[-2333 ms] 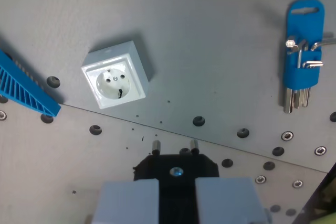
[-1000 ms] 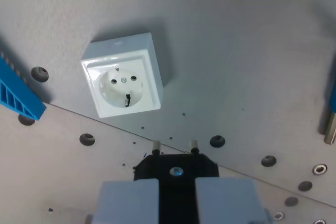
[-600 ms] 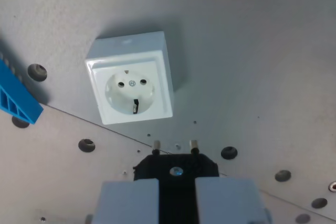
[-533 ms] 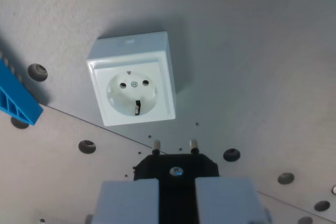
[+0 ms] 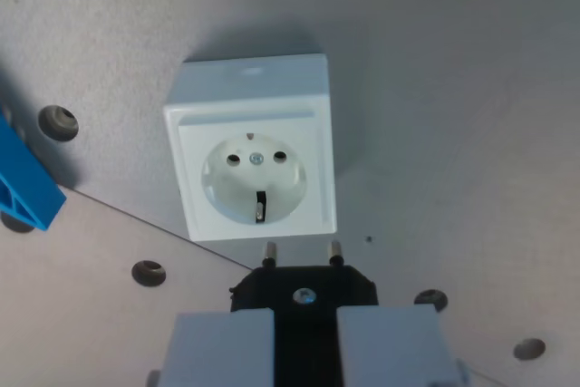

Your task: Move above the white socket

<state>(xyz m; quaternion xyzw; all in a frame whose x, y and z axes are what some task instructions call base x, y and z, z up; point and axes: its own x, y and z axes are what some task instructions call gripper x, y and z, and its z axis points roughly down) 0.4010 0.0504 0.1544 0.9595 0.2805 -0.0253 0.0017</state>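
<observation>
White socket (image 5: 253, 184) sits flat on our grey table (image 5: 435, 88) mid-view, just beyond our tool (image 5: 304, 337), whose pads are clamped on a black plug (image 5: 303, 289) with two pins pointing toward it.

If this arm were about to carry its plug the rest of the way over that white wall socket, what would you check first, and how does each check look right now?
1. Black plug held between the gripper fingers: ok, it sits clamped between the two grey pads.
2. Both metal pins showing and pointing toward the white socket: ok.
3. Socket holes unblocked: ok, both holes are open.
4. Pins centred over the holes: not ok, they sit just below the socket's lower edge in the wrist view.
5. Blue plastic part clear of the path: ok, it lies far off at the wrist view's left.
6. Height above the socket: cannot tell from this single view.
</observation>
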